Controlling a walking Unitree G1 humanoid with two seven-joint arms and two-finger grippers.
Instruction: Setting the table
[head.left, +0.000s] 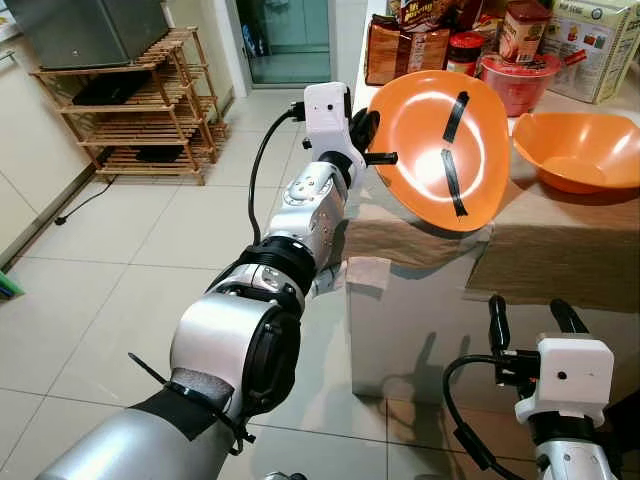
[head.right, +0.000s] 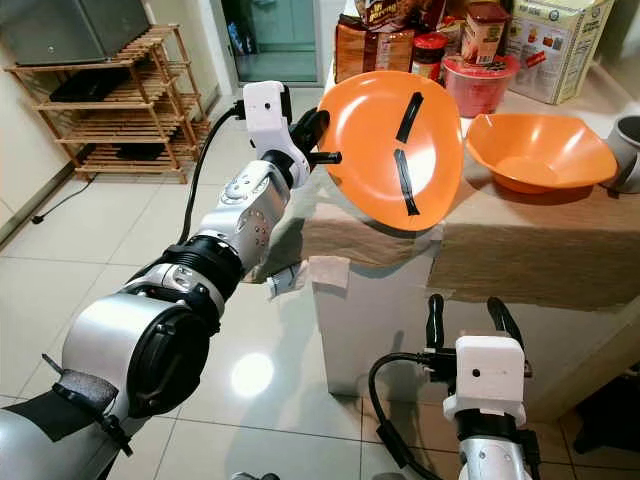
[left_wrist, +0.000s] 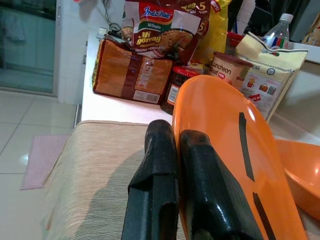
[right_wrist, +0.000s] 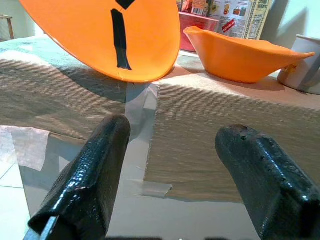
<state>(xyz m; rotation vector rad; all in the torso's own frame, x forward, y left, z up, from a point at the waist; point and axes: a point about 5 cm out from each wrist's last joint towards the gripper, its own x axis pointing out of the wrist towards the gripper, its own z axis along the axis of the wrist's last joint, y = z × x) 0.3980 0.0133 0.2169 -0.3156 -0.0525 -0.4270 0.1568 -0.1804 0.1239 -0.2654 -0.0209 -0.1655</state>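
An orange bowl with two black tape strips (head.left: 435, 150) is held up on edge, tilted, over the left end of the counter. My left gripper (head.left: 372, 143) is shut on its left rim, one black finger (left_wrist: 157, 185) outside and the other finger (left_wrist: 210, 190) inside the bowl. A second orange bowl (head.left: 578, 150) rests upright on the beige mat (head.left: 560, 250) to the right. Low in front of the counter, my right gripper (head.left: 525, 318) points forward, open, with nothing between its fingers (right_wrist: 90, 175).
Food packets (left_wrist: 135, 70), jars (head.left: 465, 50), a red container (head.left: 518, 82) and a box (head.left: 590, 45) crowd the back of the counter. A grey mug (head.right: 628, 150) stands at the far right. A wooden rack (head.left: 140, 110) stands on the tiled floor to the left.
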